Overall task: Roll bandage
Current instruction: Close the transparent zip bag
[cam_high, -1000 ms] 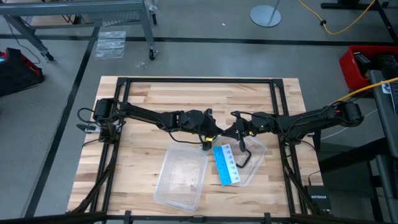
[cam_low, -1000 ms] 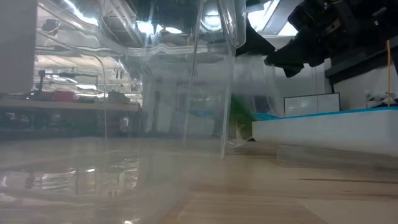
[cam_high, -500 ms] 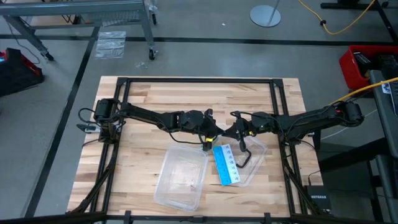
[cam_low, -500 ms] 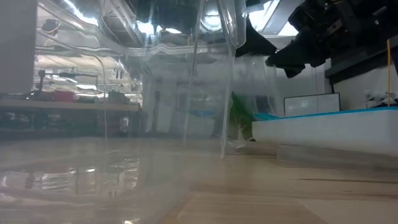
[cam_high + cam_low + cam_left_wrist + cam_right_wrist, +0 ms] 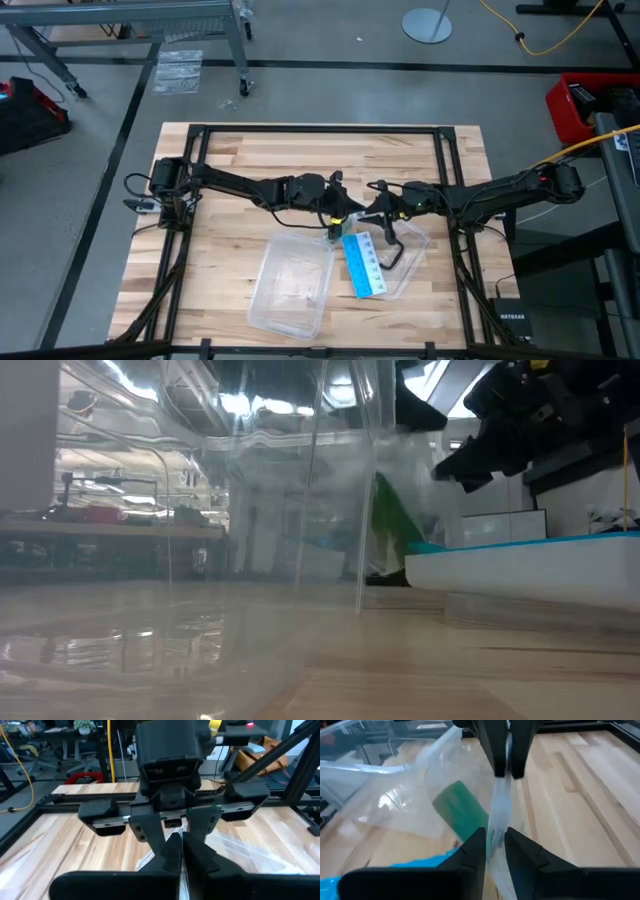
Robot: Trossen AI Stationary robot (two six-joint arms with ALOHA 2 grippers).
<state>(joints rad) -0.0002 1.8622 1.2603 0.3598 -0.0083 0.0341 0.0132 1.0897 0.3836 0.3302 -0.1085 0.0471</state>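
**Desk:** Where is the bandage?

**Photographer:** At mid-table, between the two arms. It is a dark green roll seen through a crumpled clear plastic wrapper. From table height it shows as a tilted green shape that appears to hang clear of the table. It sits behind the wall of a clear tub and just beside the edge of a blue-and-white pill box.

**Desk:** What are the hands doing?

**Photographer:** The left hand is clenched on a twisted strand of the wrapper, pinching the plastic above the green roll. The right hand faces it, tip to tip, with the same strand running down to it. The right hand is partly open and is not gripping the plastic.

**Desk:** And the rest of the table?

**Photographer:** From above, the tub lies on the near half of the table, below the left hand. The pill box lies slanted just beside it, below the right hand, on another sheet of clear plastic. Both arms reach in from the table's sides and meet near the middle.
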